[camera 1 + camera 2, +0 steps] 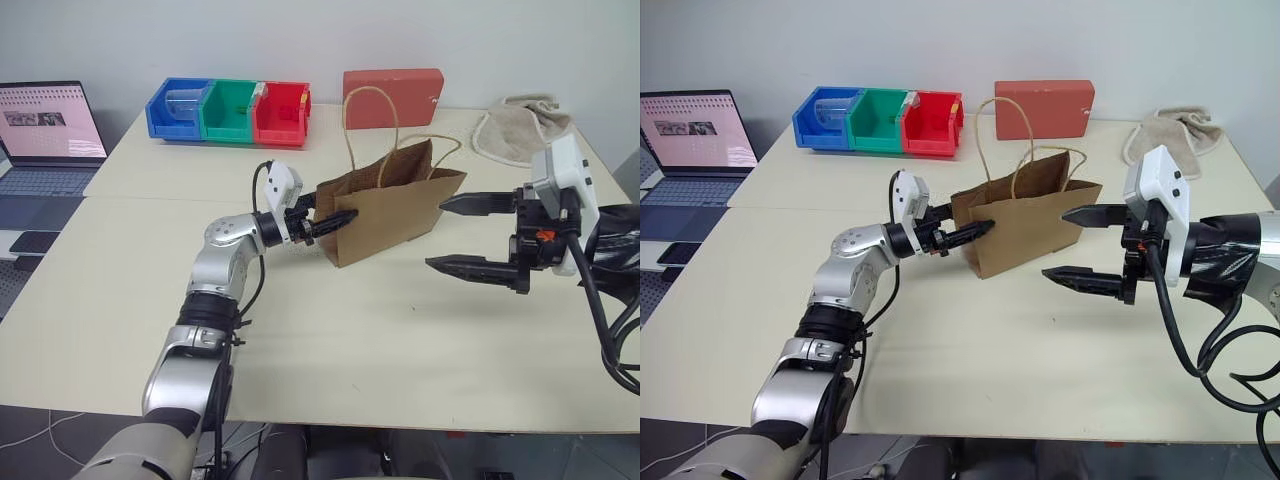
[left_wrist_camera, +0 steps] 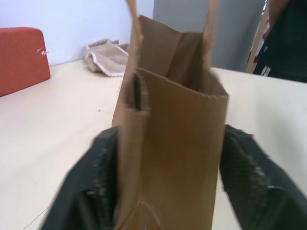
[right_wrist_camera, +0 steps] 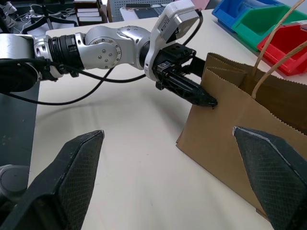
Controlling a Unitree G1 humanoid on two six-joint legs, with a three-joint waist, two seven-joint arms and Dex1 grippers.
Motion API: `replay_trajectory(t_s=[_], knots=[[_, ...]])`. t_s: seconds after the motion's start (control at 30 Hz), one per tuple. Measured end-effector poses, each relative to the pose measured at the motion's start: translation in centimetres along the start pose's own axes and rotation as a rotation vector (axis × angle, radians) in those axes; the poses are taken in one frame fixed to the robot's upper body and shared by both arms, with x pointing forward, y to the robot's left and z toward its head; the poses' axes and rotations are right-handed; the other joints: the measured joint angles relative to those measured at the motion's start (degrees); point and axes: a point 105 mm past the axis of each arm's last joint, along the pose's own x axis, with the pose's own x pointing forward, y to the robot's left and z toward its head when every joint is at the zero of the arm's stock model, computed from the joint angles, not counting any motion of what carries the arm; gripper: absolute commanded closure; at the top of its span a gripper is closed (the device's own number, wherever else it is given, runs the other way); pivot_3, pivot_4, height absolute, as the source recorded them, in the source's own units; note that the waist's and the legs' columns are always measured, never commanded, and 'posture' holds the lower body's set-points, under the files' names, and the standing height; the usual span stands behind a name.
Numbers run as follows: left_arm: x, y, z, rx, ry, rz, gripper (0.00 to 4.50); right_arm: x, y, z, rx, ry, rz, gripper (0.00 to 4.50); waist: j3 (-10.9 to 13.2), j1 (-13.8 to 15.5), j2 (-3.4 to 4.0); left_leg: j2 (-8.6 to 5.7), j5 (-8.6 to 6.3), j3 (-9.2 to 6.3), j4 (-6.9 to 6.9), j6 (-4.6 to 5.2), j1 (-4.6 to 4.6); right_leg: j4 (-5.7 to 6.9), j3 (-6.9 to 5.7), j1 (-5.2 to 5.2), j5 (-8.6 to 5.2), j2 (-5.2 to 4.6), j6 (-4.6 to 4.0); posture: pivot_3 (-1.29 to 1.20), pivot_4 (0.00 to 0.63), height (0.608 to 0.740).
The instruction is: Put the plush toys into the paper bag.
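The brown paper bag stands upright at mid-table, mouth open, its two loop handles raised. My left gripper is at the bag's left end, one black finger along the near face and the other on the far side. In the left wrist view both fingers stand apart at the bag's sides, so it is not yet shut on the bag. My right gripper hovers open just right of the bag, holding nothing. The plush toys are out of view.
A red rectangular box and a row of blue, green and red bins stand along the back edge. A beige cloth lies at the back right. An open laptop sits off to the left.
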Motion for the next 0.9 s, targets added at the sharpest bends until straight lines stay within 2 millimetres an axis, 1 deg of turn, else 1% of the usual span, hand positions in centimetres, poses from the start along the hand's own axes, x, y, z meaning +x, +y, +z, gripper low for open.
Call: replay_trajectory(t_s=[0.03,0.07,0.13,0.2,0.23,0.47,0.63,0.73,0.83,0.9], knots=[[0.0,0.0,0.0,0.003,-0.002,-0.004,2.82,0.0,0.0,0.0,-0.001,0.000,-0.002,0.00,0.00,0.00,0.00,0.00,0.00,0.00,0.00,0.00,0.00,0.00,0.00,0.00,0.00,0.00,0.00,0.00,0.150,0.740],[0.0,-0.1,0.0,0.007,-0.002,-0.010,3.23,0.0,-0.1,0.0,-0.005,0.001,-0.009,0.00,0.00,0.00,0.00,0.00,0.00,0.00,0.00,0.00,0.00,-0.01,0.00,0.00,0.00,0.00,0.00,0.00,0.150,0.740],[0.0,-0.1,-0.1,0.006,0.001,-0.012,3.71,0.0,-0.2,0.0,-0.008,0.002,-0.014,0.00,0.00,0.00,0.00,0.00,0.00,0.00,0.00,0.00,0.00,-0.01,0.00,0.01,0.00,0.00,0.00,0.00,0.150,0.740],[0.0,-0.2,-0.2,0.003,0.005,-0.016,4.34,0.0,-0.1,-0.1,-0.013,0.004,-0.019,0.00,0.00,0.00,0.00,0.00,0.00,-0.01,0.00,0.00,0.00,-0.01,0.00,0.01,0.00,0.00,0.00,0.00,0.150,0.740],[0.1,-0.3,-0.3,0.002,0.007,-0.017,4.46,0.0,-0.1,-0.1,-0.015,0.006,-0.020,0.00,0.00,0.01,0.00,0.00,0.00,-0.01,0.00,0.00,0.00,-0.01,0.00,0.01,0.00,0.00,0.00,0.00,0.150,0.740],[0.6,-0.2,-0.9,-0.005,0.004,-0.015,4.46,0.1,-0.1,-0.2,-0.031,0.004,-0.036,0.00,-0.01,0.02,-0.01,-0.01,0.00,-0.02,0.06,0.00,0.00,-0.01,-0.01,0.05,0.02,0.00,0.03,0.00,0.150,0.740],[0.1,0.0,-0.4,-0.019,0.014,-0.054,4.46,-0.2,-0.3,-0.9,-0.057,0.008,-0.075,0.00,-0.01,0.01,-0.01,-0.01,0.00,-0.01,0.05,0.00,0.00,-0.02,-0.01,0.03,0.02,0.00,0.04,0.00,0.150,0.740],[-0.7,-0.2,0.1,-0.057,0.021,-0.121,4.46,-1.2,-0.5,-1.5,-0.062,0.043,-0.114,0.00,-0.01,0.00,-0.01,-0.01,0.00,-0.01,0.03,0.00,-0.01,-0.03,0.00,0.02,0.02,0.00,0.04,0.00,0.150,0.740],[-0.9,-1.0,0.5,-0.099,0.025,-0.213,4.46,-3.3,-0.3,-1.6,-0.041,0.101,-0.144,0.00,-0.01,0.03,-0.01,-0.01,0.00,-0.02,0.03,0.00,-0.04,-0.04,-0.02,0.03,0.02,0.00,0.03,0.00,0.150,0.740],[-0.7,-1.7,1.0,-0.110,0.029,-0.282,4.46,-4.8,0.2,-1.4,-0.014,0.119,-0.172,0.00,-0.01,0.31,-0.01,-0.02,0.00,-0.05,0.05,0.00,-0.05,-0.05,-0.03,0.05,0.02,0.00,0.03,0.00,0.150,0.740]])
